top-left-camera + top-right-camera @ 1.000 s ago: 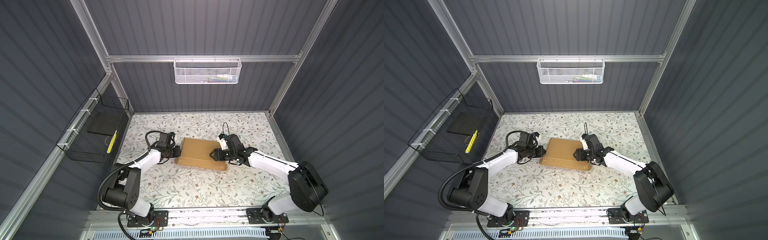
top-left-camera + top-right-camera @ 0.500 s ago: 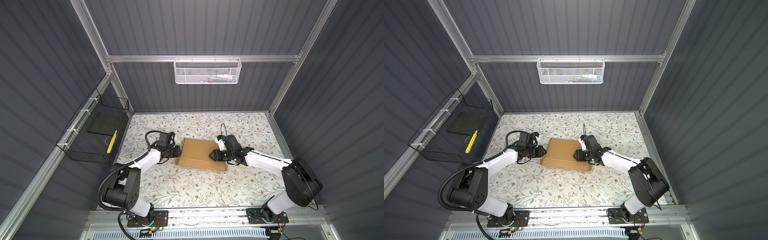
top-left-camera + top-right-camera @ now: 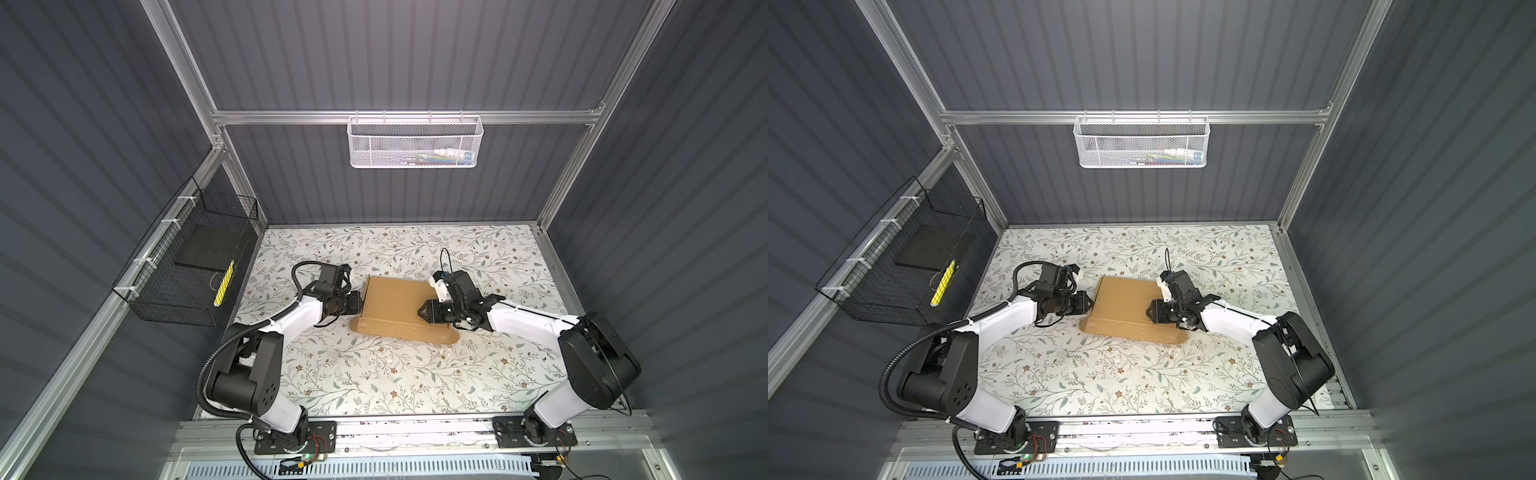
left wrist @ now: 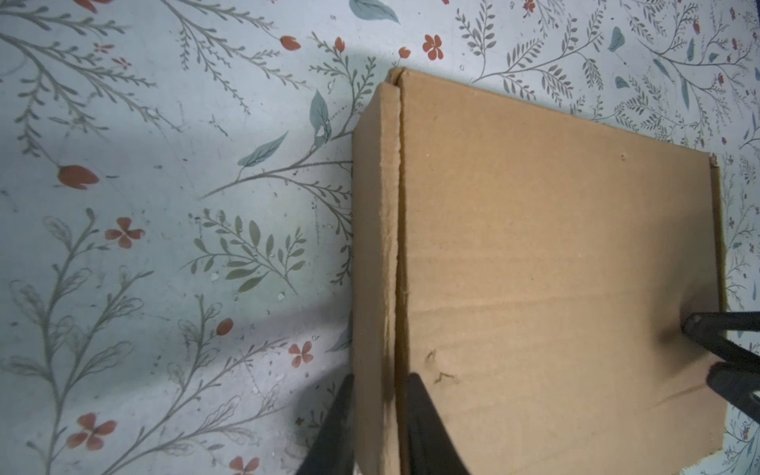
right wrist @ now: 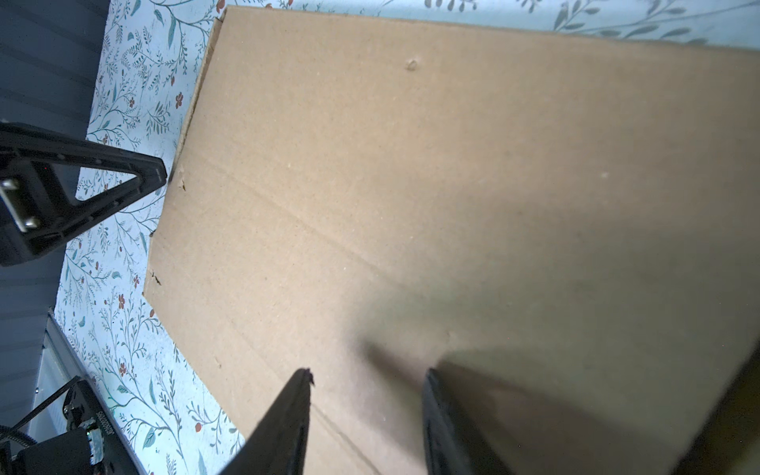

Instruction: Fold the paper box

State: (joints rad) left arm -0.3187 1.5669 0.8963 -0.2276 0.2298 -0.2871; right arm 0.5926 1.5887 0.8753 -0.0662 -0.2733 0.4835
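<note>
The paper box [image 3: 395, 305] [image 3: 1125, 305] is plain brown cardboard and lies closed in the middle of the floral table, its lid flat. My left gripper [image 3: 359, 301] [image 3: 1090, 301] is at its left edge. In the left wrist view it [image 4: 380, 395] is shut on the box's [image 4: 555, 267] thin side wall, one finger outside and one on the lid. My right gripper [image 3: 419, 311] [image 3: 1148, 311] reaches over the right part of the lid. It [image 5: 366, 374] stands open in the right wrist view, both tips close to the box's cardboard [image 5: 411, 185] and nothing between them.
A black wire basket [image 3: 187, 270] hangs on the left wall holding a black slab [image 3: 208, 247] and a yellow strip. A white mesh basket [image 3: 415, 141] hangs on the back rail. Floral table surface [image 3: 374, 374] spreads around the box.
My right gripper has slid a little leftward over the lid and its jaws have narrowed. The left gripper stays at the box's left edge, its jaws slightly wider.
</note>
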